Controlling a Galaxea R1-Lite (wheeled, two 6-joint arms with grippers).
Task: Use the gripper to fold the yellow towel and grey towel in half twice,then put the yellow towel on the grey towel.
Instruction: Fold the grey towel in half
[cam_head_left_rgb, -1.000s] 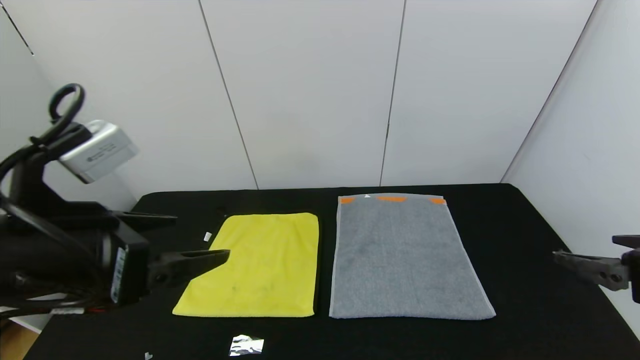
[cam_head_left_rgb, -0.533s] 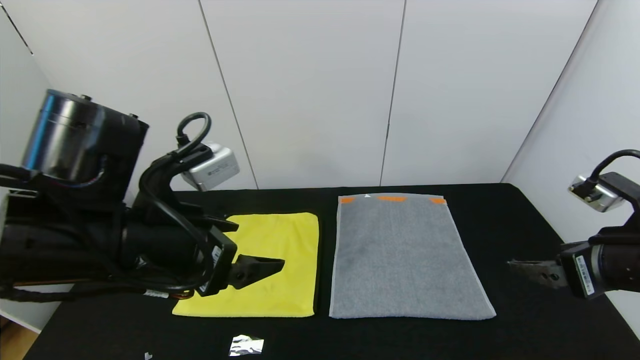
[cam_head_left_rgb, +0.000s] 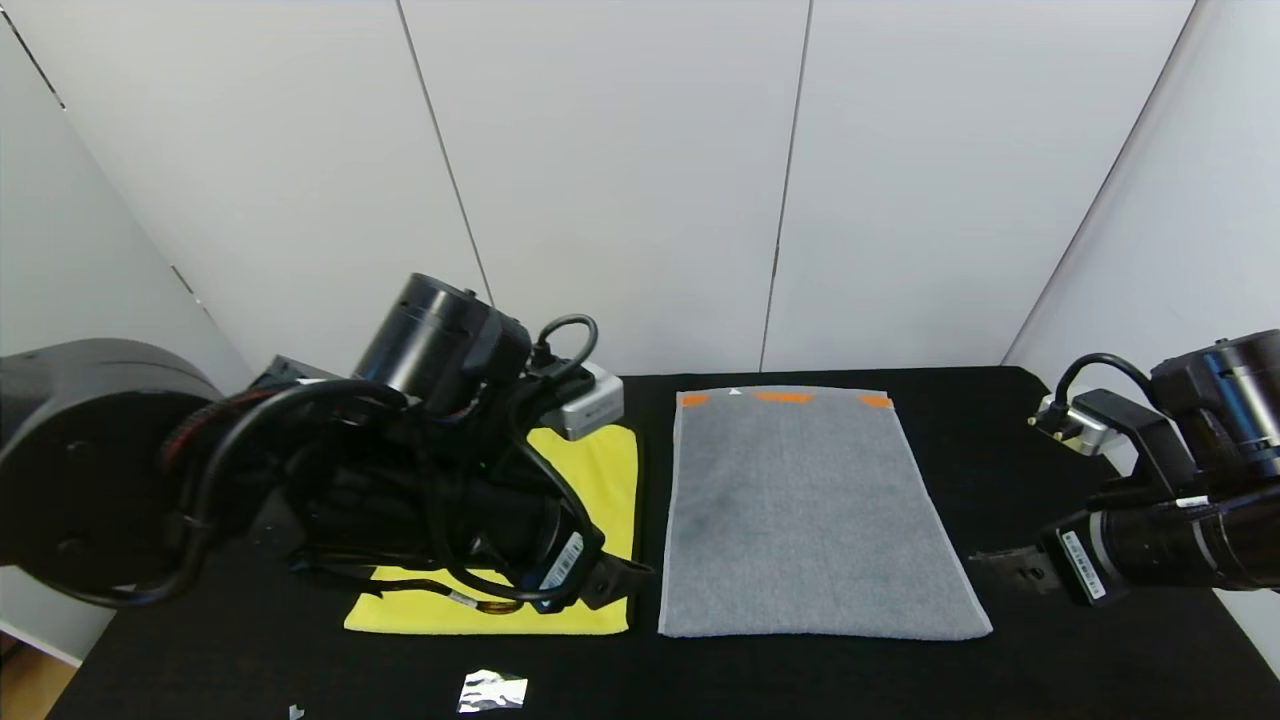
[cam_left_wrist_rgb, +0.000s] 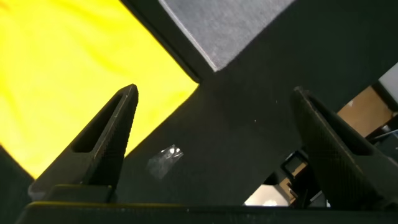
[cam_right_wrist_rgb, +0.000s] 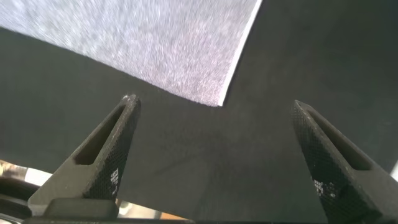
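The yellow towel (cam_head_left_rgb: 606, 478) lies flat on the black table, left of the grey towel (cam_head_left_rgb: 810, 510), and my left arm covers most of it. My left gripper (cam_head_left_rgb: 628, 580) is open over the yellow towel's near right corner. In the left wrist view (cam_left_wrist_rgb: 214, 92) the yellow towel (cam_left_wrist_rgb: 62, 68) and a grey towel corner (cam_left_wrist_rgb: 224, 25) show between the fingers. The grey towel lies flat with its orange stripes at the far end. My right gripper (cam_head_left_rgb: 1000, 567) is open just right of its near right corner. The right wrist view (cam_right_wrist_rgb: 214, 102) shows that corner (cam_right_wrist_rgb: 143, 43) between the fingers.
A crumpled foil scrap (cam_head_left_rgb: 492, 690) lies near the table's front edge (cam_head_left_rgb: 700, 705) and also shows in the left wrist view (cam_left_wrist_rgb: 165, 158). A small white scrap (cam_head_left_rgb: 296, 711) lies farther left. White wall panels (cam_head_left_rgb: 620, 180) close in the back and sides.
Both arms have swung inward and down. The left gripper crossed the yellow towel to its near right corner. The right gripper came closer to the grey towel's near right corner. The towels have not moved.
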